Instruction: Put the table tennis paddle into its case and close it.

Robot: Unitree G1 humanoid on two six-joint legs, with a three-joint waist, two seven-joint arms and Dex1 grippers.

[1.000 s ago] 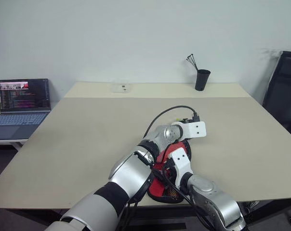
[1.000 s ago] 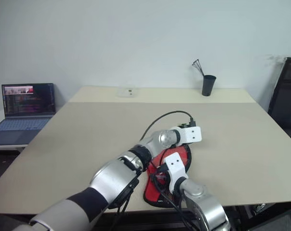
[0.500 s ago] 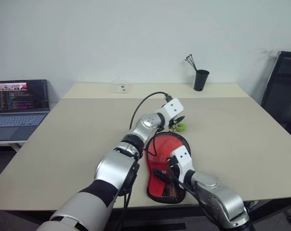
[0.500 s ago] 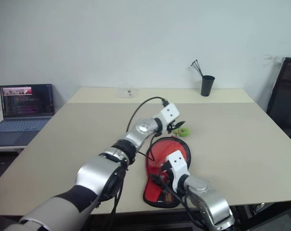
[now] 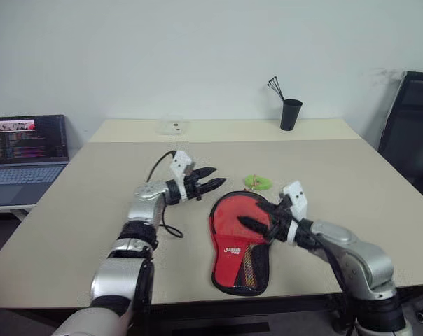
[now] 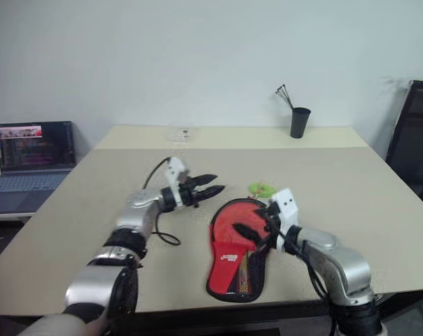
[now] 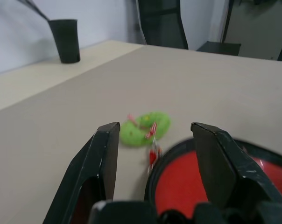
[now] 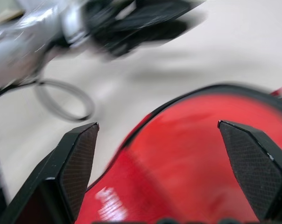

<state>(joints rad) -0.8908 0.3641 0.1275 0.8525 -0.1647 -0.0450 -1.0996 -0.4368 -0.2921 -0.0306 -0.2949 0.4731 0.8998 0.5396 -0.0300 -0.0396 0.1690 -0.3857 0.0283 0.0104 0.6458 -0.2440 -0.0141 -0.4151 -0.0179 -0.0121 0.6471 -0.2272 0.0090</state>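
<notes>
Lying flat near the front edge of the beige bench (image 5: 92, 210) is the case (image 5: 241, 241), red side up, its white logo and black mesh pocket toward the near end and a black zipper rim running round it. Whether the table tennis paddle is inside, I cannot tell from where I stand. A small green charm (image 5: 256, 182) sits on the bench just beyond the case's round end. The left claw (image 5: 210, 179) hangs above the bench just to the left of the case, pointing toward it, fingers parted and holding nothing. The right claw (image 5: 257, 215) hovers over the round part of the case with its fingers spread wide, empty. A black cup (image 5: 291, 114) stands at the far edge, and a laptop (image 5: 26, 150) sits off to the left.
</notes>
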